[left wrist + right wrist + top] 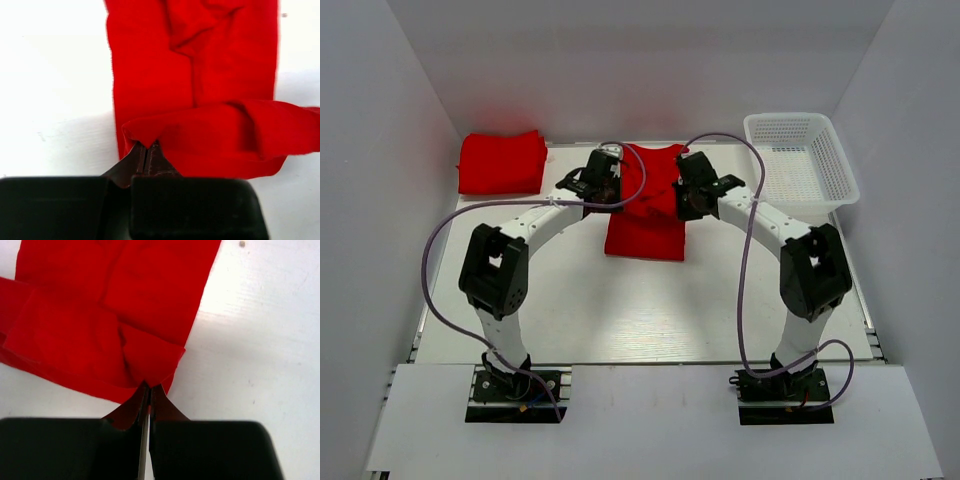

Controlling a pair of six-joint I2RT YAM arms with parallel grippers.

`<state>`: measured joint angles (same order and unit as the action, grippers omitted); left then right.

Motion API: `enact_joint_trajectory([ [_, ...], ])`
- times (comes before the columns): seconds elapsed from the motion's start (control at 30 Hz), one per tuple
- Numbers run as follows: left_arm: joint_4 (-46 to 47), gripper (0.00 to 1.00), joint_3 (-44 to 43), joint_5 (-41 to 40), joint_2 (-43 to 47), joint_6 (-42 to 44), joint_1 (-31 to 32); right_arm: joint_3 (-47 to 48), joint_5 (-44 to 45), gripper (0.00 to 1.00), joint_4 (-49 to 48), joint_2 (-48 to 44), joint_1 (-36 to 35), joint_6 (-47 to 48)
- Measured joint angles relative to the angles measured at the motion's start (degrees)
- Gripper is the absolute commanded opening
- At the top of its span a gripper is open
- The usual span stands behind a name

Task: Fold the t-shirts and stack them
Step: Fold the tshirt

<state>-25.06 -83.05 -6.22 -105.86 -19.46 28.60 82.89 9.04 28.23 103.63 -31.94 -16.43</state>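
1. A folded t-shirt (501, 163) lies in the far left corner of the table (650, 320). It is a flat red bundle, well apart from both arms.
2. The left gripper (603, 178) is over the far middle of the table, at the left edge of the middle t-shirt (645, 228). In the left wrist view its fingers (132, 162) are pressed together and pinch the left corner of a raised fold of red cloth.
3. The middle t-shirt lies between the two grippers as a narrow red strip, running from the far edge towards the middle of the table. Its near end rests flat on the table. A doubled band of the same cloth crosses the strip from one gripper to the other, and each gripper holds one end of it.
4. The right gripper (688, 185) is at the strip's right edge, level with the left one. In the right wrist view its fingers (131, 407) are pressed together on the right corner of the fold, with the cloth bunching just above the tips.
5. A white mesh basket (800, 160) stands in the far right corner of the table, apart from the right arm.
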Motion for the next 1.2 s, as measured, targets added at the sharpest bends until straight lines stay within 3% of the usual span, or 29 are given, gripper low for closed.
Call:
enact_joint_trajectory([
  [0.83, 9.66, 0.00, -2.16, 10.69, -10.47, 5.97, -5.92, 12.59, -9.03, 0.00, 0.37, 14.16, 6.12, 2.80],
  [1.07, 10.27, 0.00, -6.80, 13.75, -15.85, 6.01, -7.30, 16.63, -10.34, 0.00, 0.55, 18.29, 6.99, 2.60],
  [1.1, 10.25, 0.02, -7.56, 14.32, -16.70, 6.01, -7.45, 17.27, -10.36, 0.00, 0.57, 18.73, 7.13, 2.49],
  [1.13, 10.27, 0.19, -8.39, 14.80, -17.55, 6.05, -7.50, 17.97, -10.34, 0.00, 0.57, 19.23, 7.26, 2.25],
  [1.2, 10.08, 0.57, -10.10, 15.61, -18.97, 6.19, -7.61, 19.67, -10.01, 0.10, 0.83, 20.39, 7.54, 1.40],
])
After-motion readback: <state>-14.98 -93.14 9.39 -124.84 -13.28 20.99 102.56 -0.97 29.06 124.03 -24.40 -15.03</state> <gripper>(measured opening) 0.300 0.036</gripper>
